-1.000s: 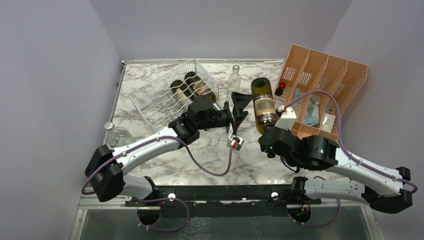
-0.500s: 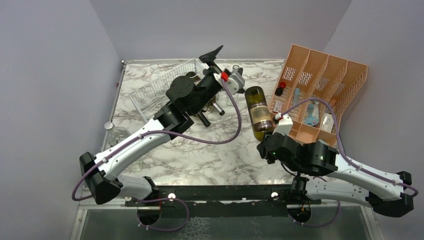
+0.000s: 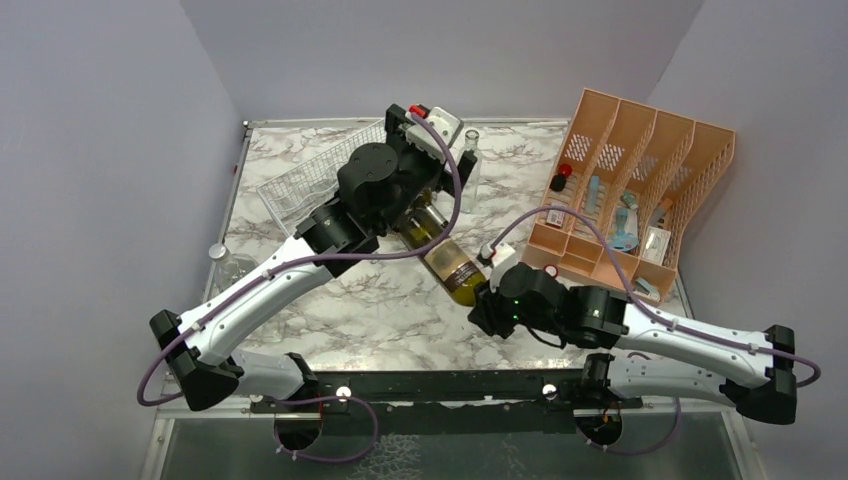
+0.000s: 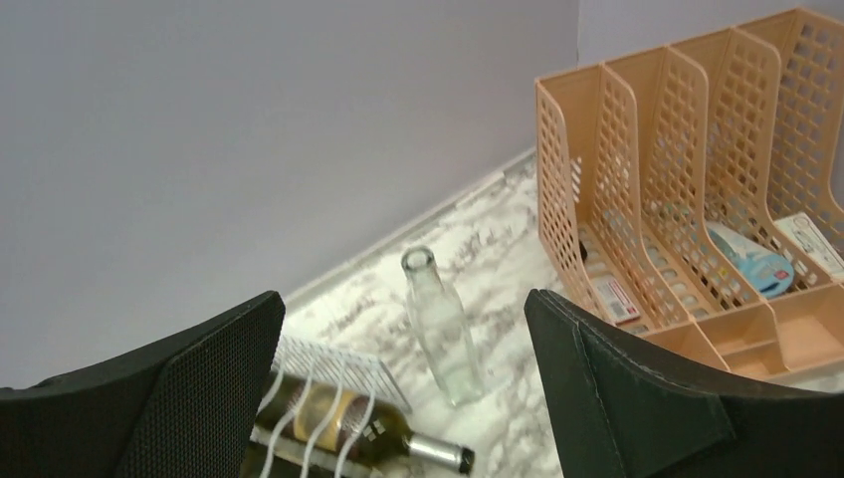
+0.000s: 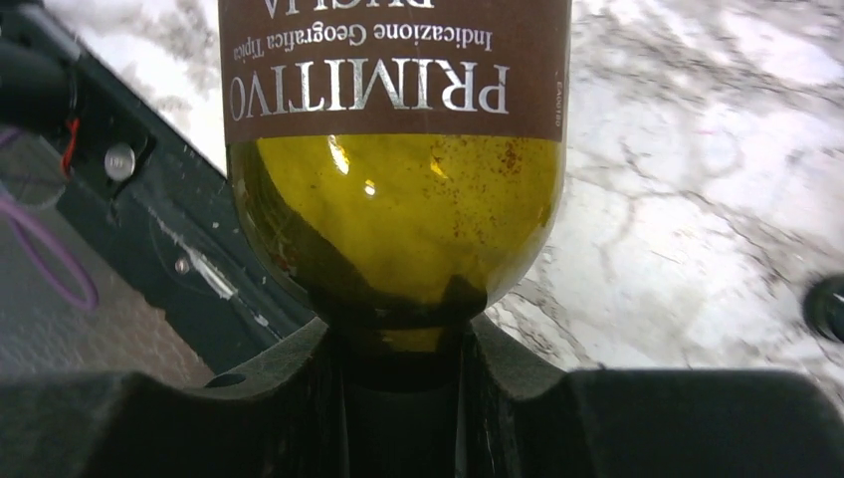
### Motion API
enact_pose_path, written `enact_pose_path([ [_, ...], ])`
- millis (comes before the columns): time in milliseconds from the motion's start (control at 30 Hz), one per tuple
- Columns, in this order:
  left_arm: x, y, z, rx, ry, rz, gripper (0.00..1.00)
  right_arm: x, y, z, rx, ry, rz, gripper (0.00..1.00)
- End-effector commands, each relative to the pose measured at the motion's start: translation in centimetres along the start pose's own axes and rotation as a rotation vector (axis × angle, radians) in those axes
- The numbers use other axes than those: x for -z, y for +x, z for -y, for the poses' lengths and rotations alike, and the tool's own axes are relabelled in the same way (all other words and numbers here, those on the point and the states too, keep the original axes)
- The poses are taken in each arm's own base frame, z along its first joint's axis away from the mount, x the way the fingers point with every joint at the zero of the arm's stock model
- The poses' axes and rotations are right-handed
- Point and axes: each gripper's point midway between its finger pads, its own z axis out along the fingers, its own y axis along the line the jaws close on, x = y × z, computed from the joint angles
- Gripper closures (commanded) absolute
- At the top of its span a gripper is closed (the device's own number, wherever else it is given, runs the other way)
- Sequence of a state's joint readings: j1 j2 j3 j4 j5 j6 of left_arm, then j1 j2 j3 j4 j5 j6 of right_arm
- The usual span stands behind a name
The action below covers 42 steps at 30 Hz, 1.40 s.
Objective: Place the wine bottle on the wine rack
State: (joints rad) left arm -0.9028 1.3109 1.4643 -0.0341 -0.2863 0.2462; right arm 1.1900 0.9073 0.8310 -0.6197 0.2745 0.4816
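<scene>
The right gripper (image 3: 490, 296) is clamped on the neck of the wine bottle (image 3: 452, 268) mid-surface, its base aimed at 10 o'clock toward the wine rack (image 3: 303, 182). The left gripper (image 4: 403, 349) hangs spread wide above the rack. The bottle's base could strike that arm, or the heavy bottle could twist out of the thin neck hold.

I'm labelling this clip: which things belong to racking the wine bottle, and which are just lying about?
Job: wine bottle, neck gripped in the right hand; wine rack.
Lying about: orange file organizer; clear glass bottle.
</scene>
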Motion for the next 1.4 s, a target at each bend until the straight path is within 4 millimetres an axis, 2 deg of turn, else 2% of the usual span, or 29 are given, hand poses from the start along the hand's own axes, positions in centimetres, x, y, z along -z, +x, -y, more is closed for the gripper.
enact_pose_path([
  [0, 3.5, 3.6, -1.0, 0.164, -0.079, -0.123, 0.01, -1.6, -2.0, -4.8, 0.083, -0.235, 0.069, 0.99],
  [33, 4.1, 4.5, -1.0, 0.175, -0.082, -0.137, 0.01, -2.0, -1.7, -5.4, 0.092, -0.261, 0.056, 0.99],
  [100, 5.2, 5.0, -1.2, 0.194, -0.087, -0.132, 0.01, -2.9, -1.3, -6.3, 0.1, -0.299, 0.038, 0.99],
  [200, 6.5, 5.0, -1.6, 0.19, -0.09, -0.113, 0.01, -4.4, -0.7, -7.2, 0.093, -0.323, 0.011, 0.99],
  [433, 8.6, 5.0, -3.7, 0.127, -0.162, -0.07, 0.01, -8.4, -0.9, -8.5, 0.031, -0.3, -0.003, 0.99],
  [700, 9.8, 5.6, -4.7, 0.127, -0.208, -0.055, 0.01, -10.6, -1.9, -10.2, 0.009, -0.32, -0.009, 0.99],
  [967, 11.2, 4.6, -5.6, 0.154, -0.23, -0.015, 0.01, -12.7, -1.9, -12.0, -0.026, -0.36, -0.043, 0.99],
  [1367, 11.9, 4.5, -5.6, 0.166, -0.219, 0.001, 0.01, -15.9, -1.9, -13.0, -0.029, -0.337, -0.078, 0.99],
])
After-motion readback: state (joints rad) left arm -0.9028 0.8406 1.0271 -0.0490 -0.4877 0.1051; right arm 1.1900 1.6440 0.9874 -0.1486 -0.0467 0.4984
